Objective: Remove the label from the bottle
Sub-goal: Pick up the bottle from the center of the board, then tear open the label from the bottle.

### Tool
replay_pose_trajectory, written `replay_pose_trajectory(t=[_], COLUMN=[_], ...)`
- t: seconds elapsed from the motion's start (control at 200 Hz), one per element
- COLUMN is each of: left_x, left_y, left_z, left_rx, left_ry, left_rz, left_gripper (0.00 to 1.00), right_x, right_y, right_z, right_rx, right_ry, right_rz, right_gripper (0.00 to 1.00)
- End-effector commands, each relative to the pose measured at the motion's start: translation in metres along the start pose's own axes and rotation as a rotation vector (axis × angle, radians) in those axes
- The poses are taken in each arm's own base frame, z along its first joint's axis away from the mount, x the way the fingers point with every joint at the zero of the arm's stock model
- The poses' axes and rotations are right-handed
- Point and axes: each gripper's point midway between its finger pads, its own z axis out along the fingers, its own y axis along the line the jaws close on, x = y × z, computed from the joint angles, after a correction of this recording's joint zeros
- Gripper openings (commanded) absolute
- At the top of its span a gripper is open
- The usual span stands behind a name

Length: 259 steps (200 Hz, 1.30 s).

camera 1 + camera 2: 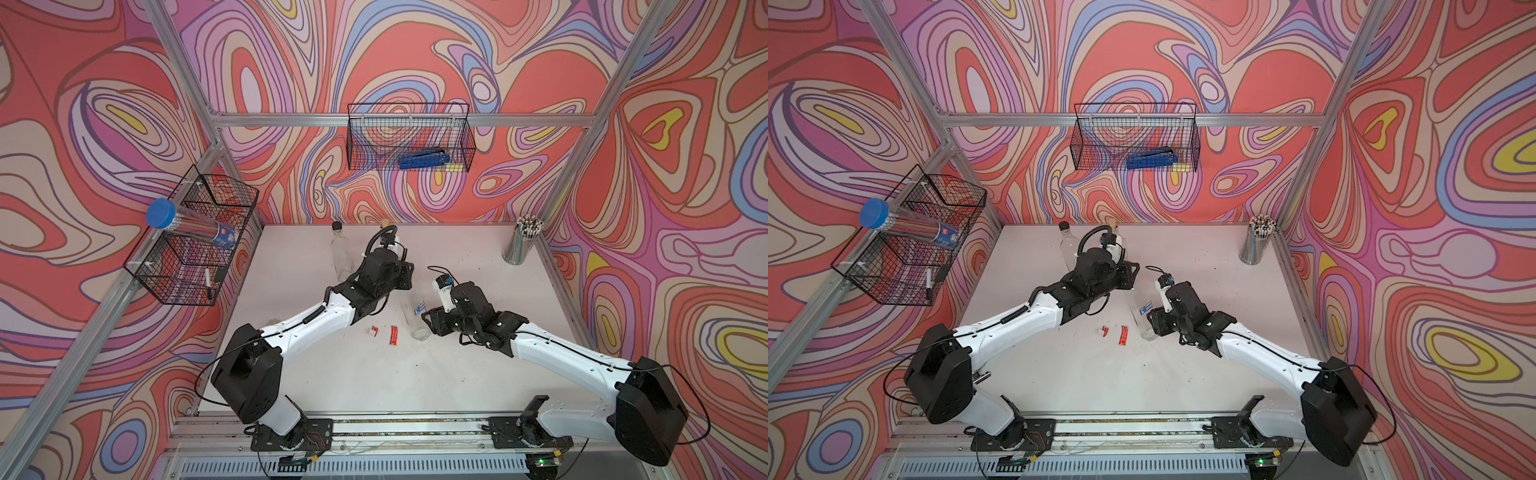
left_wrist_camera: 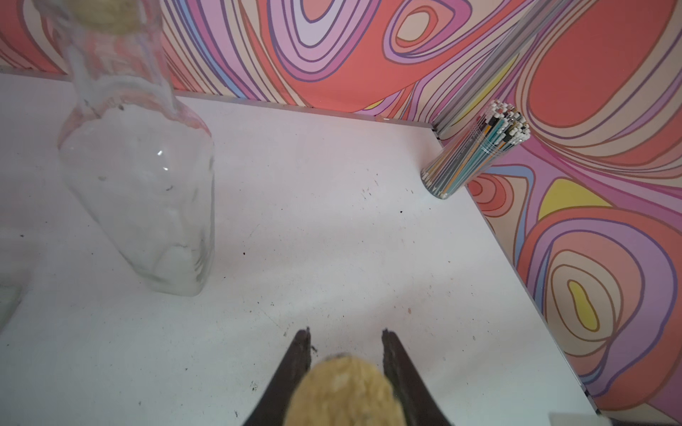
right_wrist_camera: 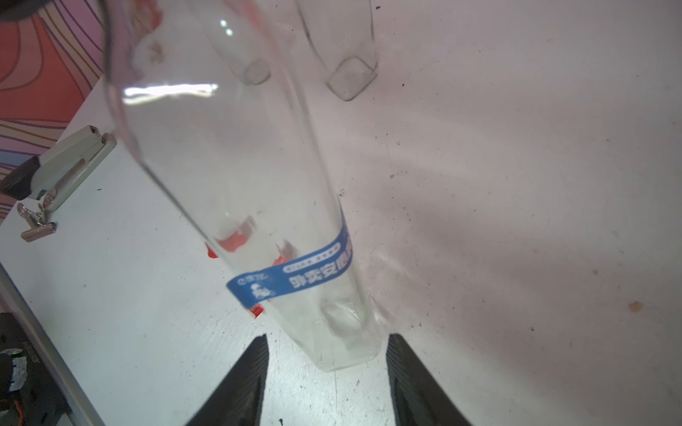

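Right claw (image 3: 328,336) released: fingers straddle the base of the bottle (image 3: 221,166) with a gap on one side, grasping nothing. Just past my fingertips, higher up the glass, is the label (image 3: 295,274), a blue strip wrapped part way round, not yet off. It has white Chinese characters, an "e" mark and a scooter-rider icon. It's tilted from here, can only partly read it. Left claw (image 2: 345,331) is clenched on the cork (image 2: 343,391) at the bottle's top. Risks, my guess: closing this low pinches bare glass, not label. Slick glass could skid the base out, or the cork could pull free and drop it. Beyond the bottle, red scrap (image 1: 392,335) on the table (image 1: 457,374). Farther out, spare bottle (image 3: 350,73), then pencil cup (image 1: 521,245).
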Motion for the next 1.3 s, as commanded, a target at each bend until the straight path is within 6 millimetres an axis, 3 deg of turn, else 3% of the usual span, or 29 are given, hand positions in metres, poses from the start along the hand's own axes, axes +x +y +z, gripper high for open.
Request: replay_pose_trajectory(t=[0.0,0.225,0.471,1.292], left_x=[0.015,0.016,0.015,0.017], left_y=[0.015,0.023,0.025,0.026], left_z=[0.003,0.005,0.004,0.003], left_rx=[-0.098,-0.177,-0.199,-0.201], left_ry=[0.058,0.065,0.070,0.071], left_rz=[-0.052,-0.071,-0.085,-0.094], left_gripper=[0.00,0.00,0.00,0.00], right_x=[-0.011,-0.015,-0.020,-0.017], right_y=[0.010,0.029,0.027,0.033], right_z=[-0.010,-0.010,-0.002,0.018], right_rx=[-0.022,0.010,0.126,0.140], right_ry=[-0.051,-0.057,-0.061,-0.047], right_rz=[-0.022,-0.083,-0.130,-0.146], right_gripper=[0.55,0.51,0.42,0.31])
